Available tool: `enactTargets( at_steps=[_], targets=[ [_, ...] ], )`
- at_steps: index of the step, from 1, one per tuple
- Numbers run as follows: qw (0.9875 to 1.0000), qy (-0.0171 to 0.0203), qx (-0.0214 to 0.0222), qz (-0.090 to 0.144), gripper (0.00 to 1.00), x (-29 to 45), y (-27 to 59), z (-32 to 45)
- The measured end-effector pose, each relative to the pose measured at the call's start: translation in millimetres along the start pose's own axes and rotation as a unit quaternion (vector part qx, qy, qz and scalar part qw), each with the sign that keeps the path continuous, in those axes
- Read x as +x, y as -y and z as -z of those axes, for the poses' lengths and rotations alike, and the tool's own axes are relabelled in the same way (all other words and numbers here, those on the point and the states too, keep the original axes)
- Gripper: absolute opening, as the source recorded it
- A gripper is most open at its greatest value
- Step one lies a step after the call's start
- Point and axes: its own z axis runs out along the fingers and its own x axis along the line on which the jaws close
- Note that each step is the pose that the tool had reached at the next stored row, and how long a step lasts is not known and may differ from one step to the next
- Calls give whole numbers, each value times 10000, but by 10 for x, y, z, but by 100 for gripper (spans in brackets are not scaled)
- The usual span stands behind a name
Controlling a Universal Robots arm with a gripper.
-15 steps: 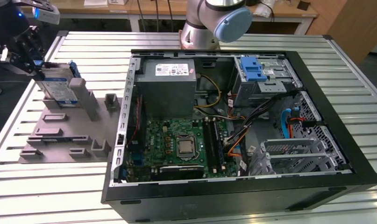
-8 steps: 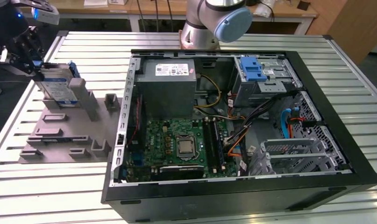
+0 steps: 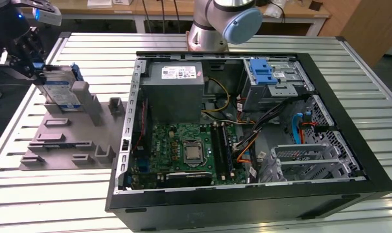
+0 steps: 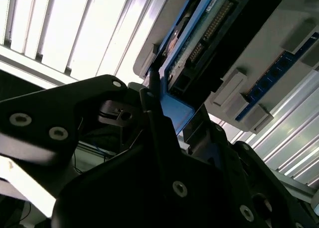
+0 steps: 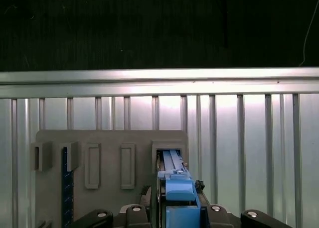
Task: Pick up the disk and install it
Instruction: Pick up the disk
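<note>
Upper left in the exterior view: pincer (image 3: pixel 38 73) clamped on upright disk (image 3: pixel 59 92), lower edge hidden in grey holder (image 3: pixel 59 145); open computer case (image 3: pixel 247 208) centre-right on desk (image 3: pixel 53 194).

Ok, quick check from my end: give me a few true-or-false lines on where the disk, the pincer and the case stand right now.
1. The disk stands on edge in the grey holder, outside the computer case. True.
2. The disk sits in the silver cage. False: the silver cage with its blue latch is inside the case, while the disk is in the holder at the exterior view's left.
3. The pincer is at the disk's upper end. True.
4. The case is closed up. False: its side is open, with the motherboard exposed.
</note>
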Motion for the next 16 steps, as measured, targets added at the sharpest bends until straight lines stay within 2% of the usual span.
enactTargets(
  at_steps=[1, 5, 7, 8, 16],
  targets=[
    [10000, 0, 0, 0, 44, 0, 0, 1],
    [10000, -2, -1, 0, 44, 0, 0, 12],
    [10000, -2, 0, 0, 43, 0, 0, 13],
    [10000, -2, 0, 0, 36, 0, 0, 13],
    [10000, -3, 0, 0, 36, 0, 0, 13]
  ],
)
